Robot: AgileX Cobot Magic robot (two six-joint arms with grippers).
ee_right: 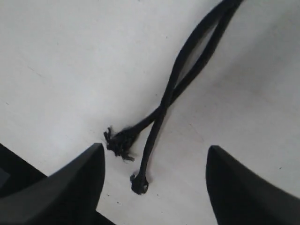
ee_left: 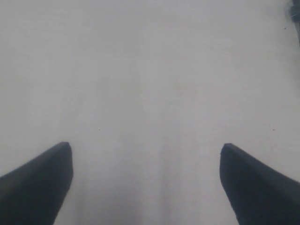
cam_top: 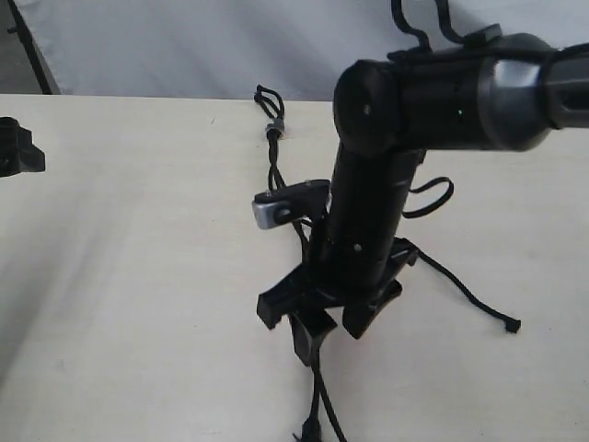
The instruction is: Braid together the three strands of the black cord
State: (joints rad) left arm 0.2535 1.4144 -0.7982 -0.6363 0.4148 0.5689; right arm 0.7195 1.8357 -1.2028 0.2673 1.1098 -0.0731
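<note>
Three strands (cam_top: pixel 460 291) of black cord (cam_top: pixel 273 152), joined at grey band (cam_top: pixel 273 127): two cross once beyond it, the third strays aside; braiding looks barely begun. Your right gripper (ee_right: pixel 154 150) straddles the pair, partly open, empty; left gripper (ee_left: pixel 145 146) open, empty, well apart from band.

Pale table (cam_top: pixel 138 276) — black cord (cam_top: pixel 273 129) atop

I see a pale cream matte table (cam_top: pixel 129 276) filling my view, a creased grey-white backdrop (cam_top: pixel 184 46) behind its far edge.
</note>
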